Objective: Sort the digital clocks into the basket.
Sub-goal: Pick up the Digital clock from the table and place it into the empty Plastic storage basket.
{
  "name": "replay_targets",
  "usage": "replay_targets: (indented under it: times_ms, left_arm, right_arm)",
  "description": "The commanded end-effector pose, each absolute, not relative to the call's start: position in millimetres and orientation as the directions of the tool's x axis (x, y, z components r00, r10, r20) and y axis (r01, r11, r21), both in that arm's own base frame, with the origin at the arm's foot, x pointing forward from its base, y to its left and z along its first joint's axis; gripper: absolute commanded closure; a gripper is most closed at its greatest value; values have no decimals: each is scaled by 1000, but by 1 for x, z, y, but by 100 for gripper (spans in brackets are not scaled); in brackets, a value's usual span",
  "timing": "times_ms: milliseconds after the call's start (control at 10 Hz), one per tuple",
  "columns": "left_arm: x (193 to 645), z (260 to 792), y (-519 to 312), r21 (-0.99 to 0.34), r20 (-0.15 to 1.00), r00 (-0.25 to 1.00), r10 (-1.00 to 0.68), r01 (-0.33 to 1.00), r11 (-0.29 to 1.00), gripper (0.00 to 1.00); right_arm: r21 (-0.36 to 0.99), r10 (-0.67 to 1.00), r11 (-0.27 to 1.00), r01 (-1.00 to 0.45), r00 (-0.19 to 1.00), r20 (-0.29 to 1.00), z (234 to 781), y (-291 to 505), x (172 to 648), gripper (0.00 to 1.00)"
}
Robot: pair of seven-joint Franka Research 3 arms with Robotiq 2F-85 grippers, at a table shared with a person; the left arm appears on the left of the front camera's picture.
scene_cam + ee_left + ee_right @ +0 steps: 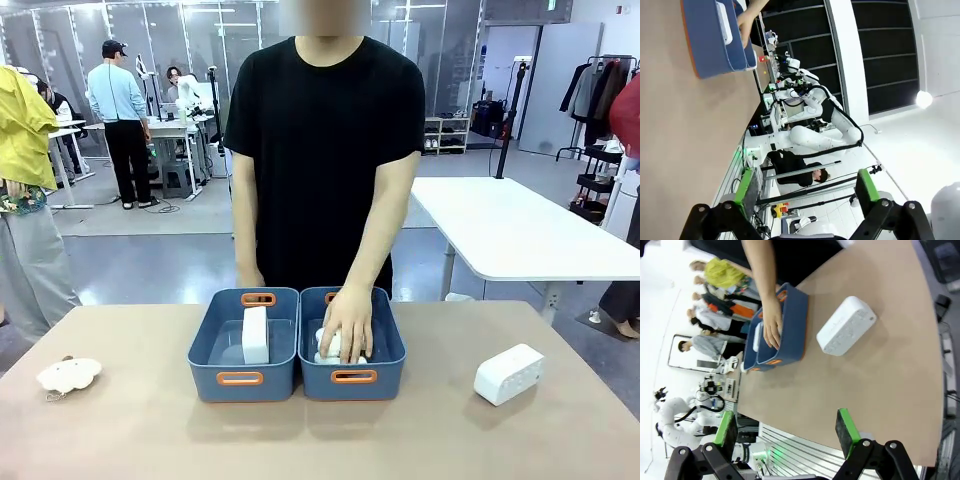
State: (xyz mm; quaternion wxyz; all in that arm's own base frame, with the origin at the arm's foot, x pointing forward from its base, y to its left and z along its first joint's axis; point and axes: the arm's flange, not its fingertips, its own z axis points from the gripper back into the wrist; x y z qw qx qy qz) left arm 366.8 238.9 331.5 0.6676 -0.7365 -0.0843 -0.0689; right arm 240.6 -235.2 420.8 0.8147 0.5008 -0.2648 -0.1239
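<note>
on the tan table (130,420) one digital clock (256,334) stands in the left blue basket (240,379); the other clock (508,373) lies to the right of both baskets. the left gripper (806,189) and the right gripper (785,427) are wide open and empty.

Open lab hall, white worktable (520,235), clothes rack (598,105), glass partitions (440,50), people (117,100) at a far bench (178,128), grey floor (150,255)

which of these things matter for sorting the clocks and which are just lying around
Job: loose digital clock on the table's right; second digital clock standing in the left blue bin; that bin.
Lying about: plush toy on the table's left; right blue bin, where a person's hand covers a white object.
</note>
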Motion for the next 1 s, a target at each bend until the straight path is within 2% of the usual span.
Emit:
replay_targets:
  times_ms: [0,100,200,300,500,700,900]
  left_arm:
    - [372,336,239,-975,201,979,44,204,-84,0]
    - [372,336,239,-975,201,979,44,204,-84,0]
    - [372,336,239,-975,201,979,44,204,-84,0]
    - [372,336,239,-975,201,979,44,204,-84,0]
    - [372,336,239,-975,201,979,44,204,-84,0]
    - [372,336,239,-975,201,979,44,204,-84,0]
    - [372,336,239,-975,201,979,44,204,-84,0]
  right_arm:
    - [857,-487,509,79,847,212,459,-204,243,0]
    - [834,-484,496,242,875,34,473,-188,257,0]
    - [743,-504,551,381,861,-67,485,-171,278,0]
    - [670,-523,585,457,844,-120,495,-155,303,0]
    - [494,-601,625,604,776,-189,496,-119,360,0]
    - [357,-657,628,692,717,-232,484,-84,391,0]
    - [256,-718,620,741,668,-196,456,-59,420,0]
